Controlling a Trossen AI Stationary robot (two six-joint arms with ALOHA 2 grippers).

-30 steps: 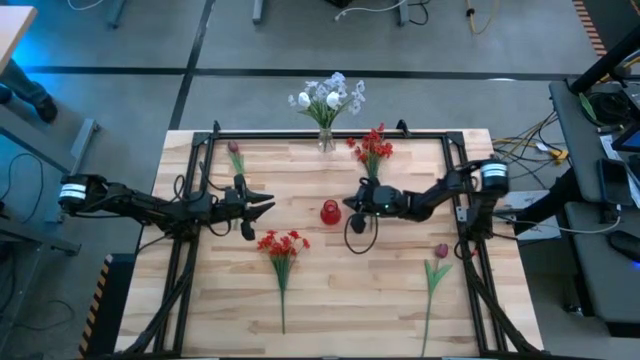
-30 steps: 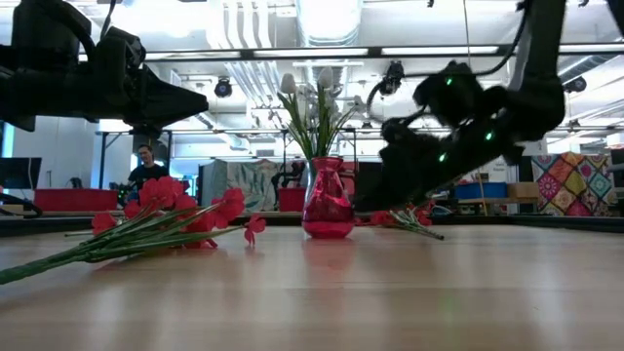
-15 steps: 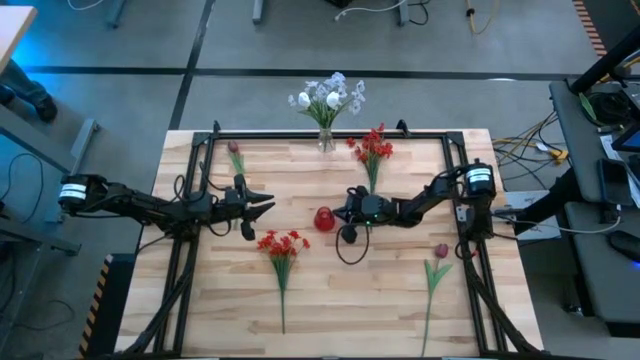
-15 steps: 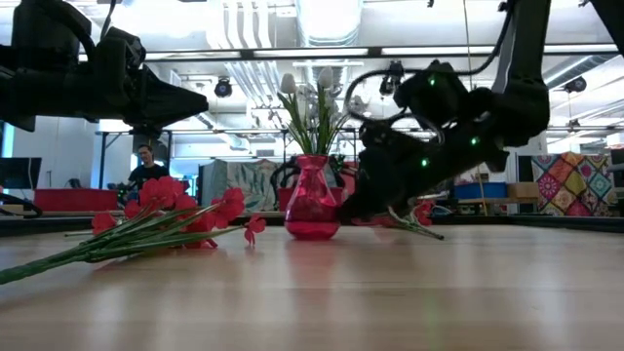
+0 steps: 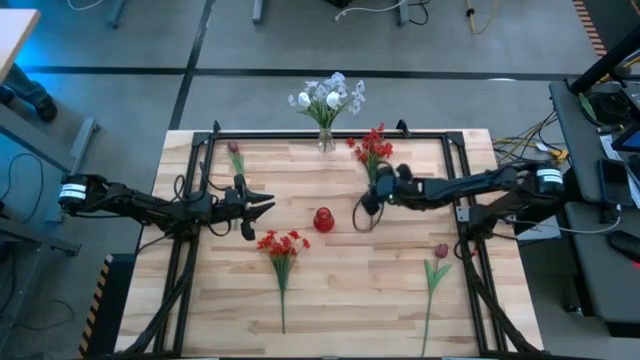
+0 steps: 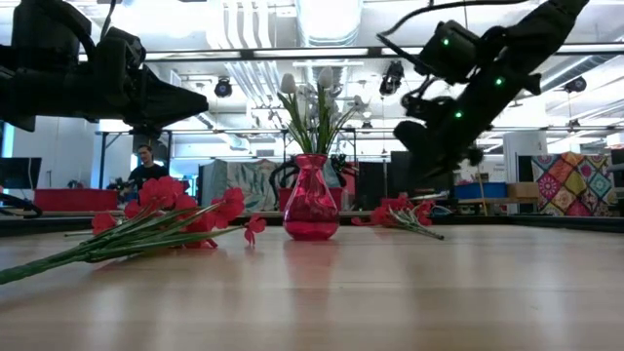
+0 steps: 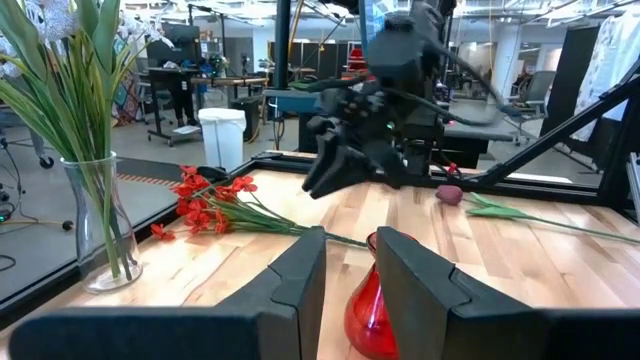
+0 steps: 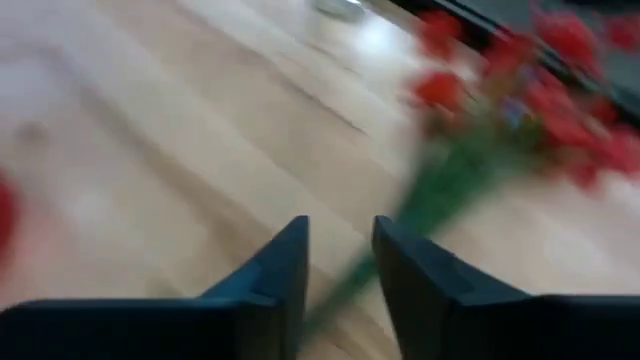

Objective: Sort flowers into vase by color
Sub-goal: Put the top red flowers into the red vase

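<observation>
While the left tool (image 5: 268, 205) is held open and empty at centre-left of the high view, the right tool (image 5: 374, 192) is poised right of centre, over the stem of a red flower cluster (image 5: 372, 146); its fingers are parted, nothing gripped. A red vase (image 5: 322, 219) stands mid-desk (image 5: 400, 290). White flowers (image 5: 328, 96) are seen in a clear vase at top centre; another red bunch (image 5: 281, 244) and a pink tulip (image 5: 440, 251) lie lower.
</observation>
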